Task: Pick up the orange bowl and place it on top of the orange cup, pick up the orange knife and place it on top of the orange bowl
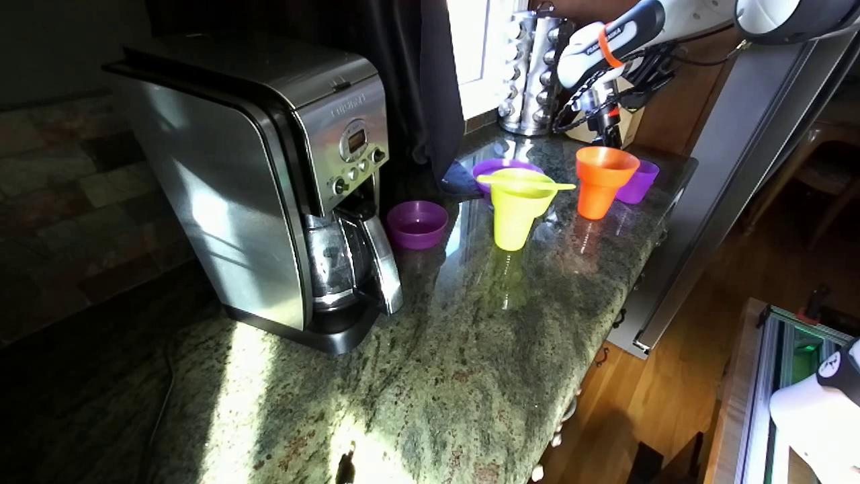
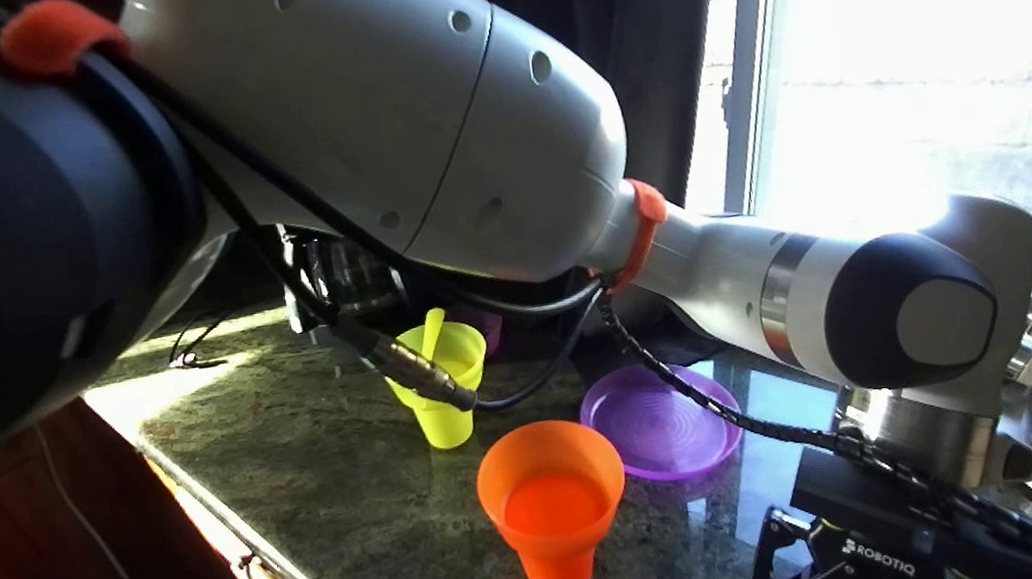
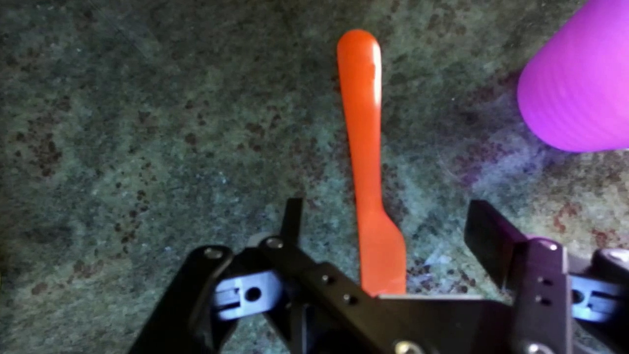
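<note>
The orange bowl (image 1: pixel 608 160) sits upright on top of the orange cup (image 1: pixel 594 202). In an exterior view the bowl (image 2: pixel 548 446) and the cup (image 2: pixel 559 571) also show stacked. The orange knife (image 3: pixel 364 147) lies flat on the counter in the wrist view, handle away from the gripper. My gripper (image 3: pixel 385 211) is open above it, with the blade end between the fingers and touching neither. The blade's tip is hidden by the gripper body. In an exterior view the gripper (image 2: pixel 816 555) is low beyond the orange stack, its fingertips hidden behind it.
A purple cup (image 3: pixel 580 93) stands just right of the gripper in the wrist view. A yellow bowl on a yellow cup (image 1: pixel 512 222) with a yellow utensil, a purple plate (image 2: pixel 664 420) and a purple bowl (image 1: pixel 416 228) stand nearby. A coffee maker (image 1: pixel 269 168) and spice rack (image 1: pixel 531 74) flank them.
</note>
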{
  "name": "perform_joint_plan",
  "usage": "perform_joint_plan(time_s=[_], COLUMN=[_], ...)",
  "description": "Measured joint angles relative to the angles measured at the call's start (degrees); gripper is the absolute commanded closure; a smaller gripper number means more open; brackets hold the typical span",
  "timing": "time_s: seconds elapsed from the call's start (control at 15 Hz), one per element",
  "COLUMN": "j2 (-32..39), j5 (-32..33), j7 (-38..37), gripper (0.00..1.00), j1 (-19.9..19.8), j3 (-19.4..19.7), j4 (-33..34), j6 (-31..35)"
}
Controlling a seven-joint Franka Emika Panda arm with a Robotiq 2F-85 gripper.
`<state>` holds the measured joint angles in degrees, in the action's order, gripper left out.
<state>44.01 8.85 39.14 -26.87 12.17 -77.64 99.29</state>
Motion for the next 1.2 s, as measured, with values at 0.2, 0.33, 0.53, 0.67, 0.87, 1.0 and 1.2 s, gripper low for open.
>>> perform_joint_plan(time_s=[0.2, 0.33, 0.53, 0.67, 0.87, 1.0, 1.2], j2=[0.9, 1.3, 1.9, 2.3, 2.6, 2.8, 3.3], j5=[0.6, 1.0, 1.6, 2.1, 2.9, 3.4, 3.9], j7=[0.0, 0.0, 0.0, 0.0, 0.0, 0.0, 0.0], gripper=[0.23, 0.26, 0.29, 0.31, 0.55, 0.78, 0.99], j1=[0.1, 0.2, 0.3, 0.4, 0.6, 0.7, 0.8], j3=[-0.1, -0.1, -0.1, -0.1, -0.1, -0.1, -0.1], j4=[1.0, 1.5, 2.0, 2.5, 2.9, 3.3, 4.3], j6=[-0.6, -0.7, -0.8, -1.0, -2.2, -2.9, -4.0])
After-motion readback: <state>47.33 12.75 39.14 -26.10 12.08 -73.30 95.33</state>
